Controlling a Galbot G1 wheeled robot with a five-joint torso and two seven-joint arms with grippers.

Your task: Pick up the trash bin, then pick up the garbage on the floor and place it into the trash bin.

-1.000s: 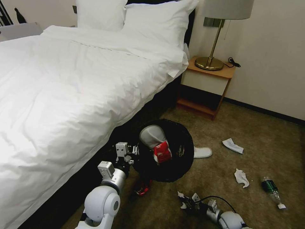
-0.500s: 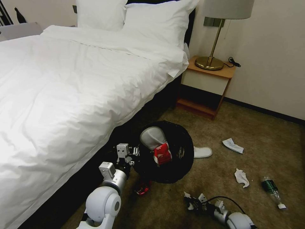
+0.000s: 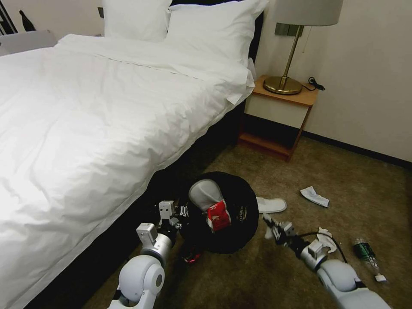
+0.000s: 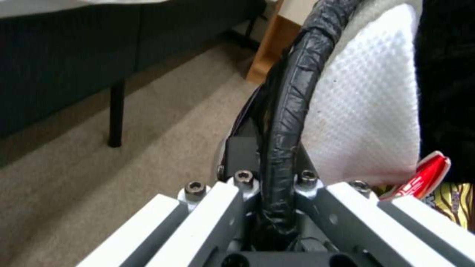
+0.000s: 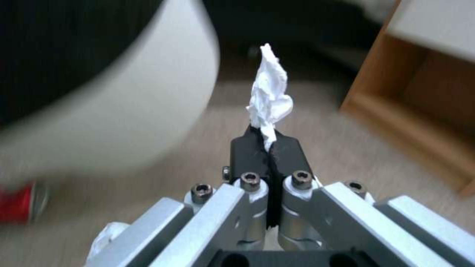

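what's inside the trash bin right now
Inside the trash bin, held at its rim by the left gripper, lie a white slipper and a red snack packet. A gold-and-dark patterned wrapper shows beneath the packet.

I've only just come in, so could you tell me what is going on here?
The robot is tidying litter beside the bed. Its left end effector is clamped on the rim of the trash bin, holding it tilted above the carpet with a slipper and a red packet inside. Its right end effector pinches a white tissue next to the bin's rim.
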